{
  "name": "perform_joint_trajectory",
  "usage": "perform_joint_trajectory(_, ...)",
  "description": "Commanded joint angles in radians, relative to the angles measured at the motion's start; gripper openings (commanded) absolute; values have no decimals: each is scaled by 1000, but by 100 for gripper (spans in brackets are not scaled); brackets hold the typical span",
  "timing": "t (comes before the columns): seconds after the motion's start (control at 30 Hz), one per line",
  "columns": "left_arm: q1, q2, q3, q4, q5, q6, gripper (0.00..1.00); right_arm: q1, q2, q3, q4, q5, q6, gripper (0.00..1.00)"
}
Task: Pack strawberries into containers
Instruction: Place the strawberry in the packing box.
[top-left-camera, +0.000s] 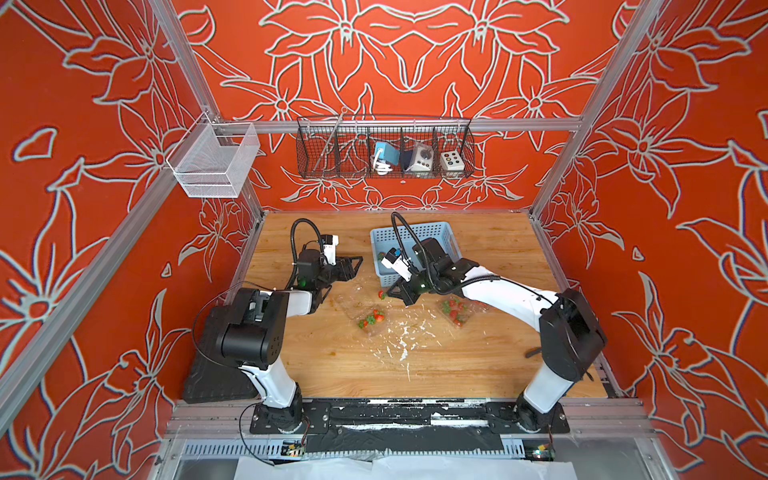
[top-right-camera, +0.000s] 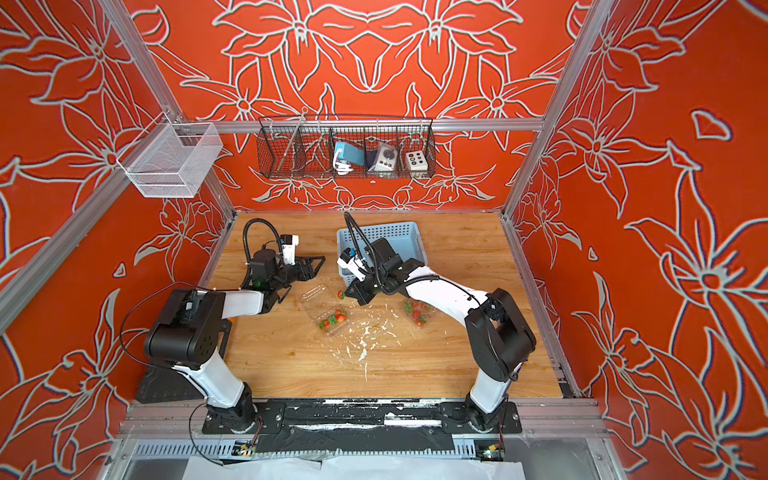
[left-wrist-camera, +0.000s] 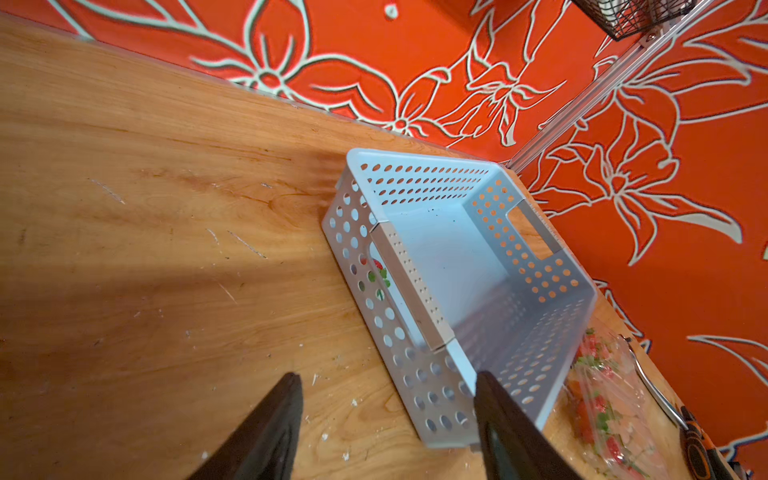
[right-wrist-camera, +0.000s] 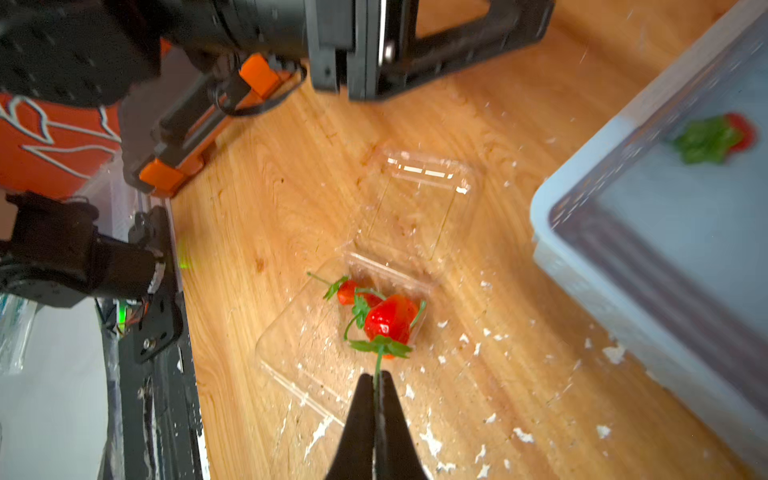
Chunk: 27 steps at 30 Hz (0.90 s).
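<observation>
Two containers show: an open container (right-wrist-camera: 291, 357) mid desk (top-left-camera: 436, 374) with about three berries (top-left-camera: 371, 319), and a second container (top-left-camera: 457, 311) nearer the right edge with several. The right gripper (right-wrist-camera: 376, 379), clamped on one strawberry (right-wrist-camera: 390, 320) by the stem, hangs over the open one. One berry (right-wrist-camera: 737, 133) lies in the basket (top-left-camera: 419, 232) by the far edge, and the left gripper (left-wrist-camera: 388, 376) is half open and empty.

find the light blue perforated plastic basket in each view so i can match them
In a top view: the light blue perforated plastic basket sits mid-table near the far edge.
In a top view: same spot.
Left wrist: basket just beyond the left fingers.
Right wrist: blurred basket beside the clear plastic clamshell container.
Shared landmark: the wooden table beneath it.
</observation>
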Motion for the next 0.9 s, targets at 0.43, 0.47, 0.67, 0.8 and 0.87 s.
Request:
perform_joint_trajectory(0.43,8,-34,-19,40,4,-1,65,104,7,-101,-113,91,-67,2)
perform_joint_trajectory(0.47,8,-33,-19,42,5,-3,65,106,6,-106,-112,96,-64,5)
perform_joint_trajectory(0.67,8,-35,-19,39,4,0,65,108,-14,-101,-94,116,-46,27)
perform_joint_trajectory(0.8,8,-40,-19,31,-1,6,65,108,-20,-73,-94,142,-38,33)
perform_joint_trajectory(0.87,8,-47,-19,27,-6,11,65,106,-28,-52,-93,159,-35,33)
